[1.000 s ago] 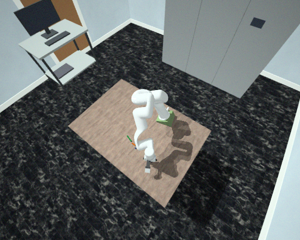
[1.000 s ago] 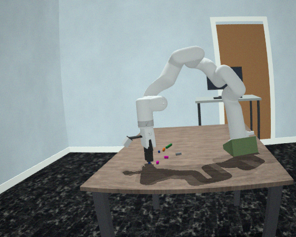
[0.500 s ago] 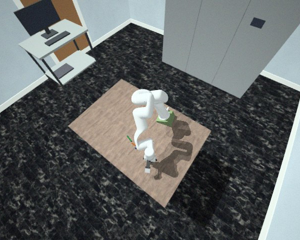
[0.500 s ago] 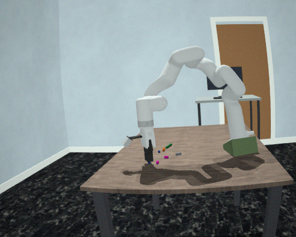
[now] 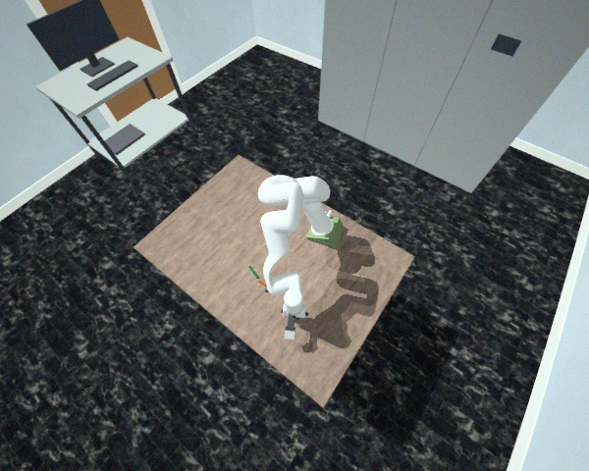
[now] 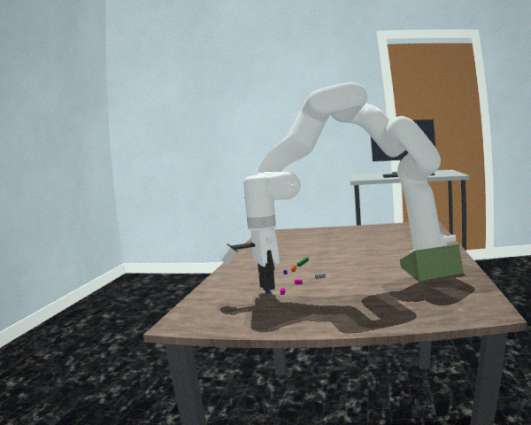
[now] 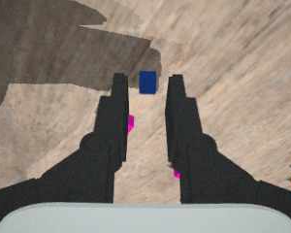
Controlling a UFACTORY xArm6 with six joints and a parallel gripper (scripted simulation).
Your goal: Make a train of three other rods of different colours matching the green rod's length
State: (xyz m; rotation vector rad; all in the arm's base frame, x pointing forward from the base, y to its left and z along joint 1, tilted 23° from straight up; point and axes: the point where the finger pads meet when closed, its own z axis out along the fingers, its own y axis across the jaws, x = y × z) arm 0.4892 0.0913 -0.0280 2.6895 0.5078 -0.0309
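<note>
Wood table (image 6: 439, 315) under my arm carries the rods, and I see my gripper (image 6: 266, 287) low over it, fingers partly apart and gripping nothing, a blue rod (image 7: 147, 82) just past the tips, the green rod (image 6: 302, 261) farther back beside an orange one (image 6: 294, 267).

blue rod (image 7: 147, 82), black end effector (image 7: 147, 100), brown wood-grain table (image 6: 357, 247)

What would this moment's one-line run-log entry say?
pincer: partly open, empty | position: low over small blue rod on wooden table | train: not yet built
</note>
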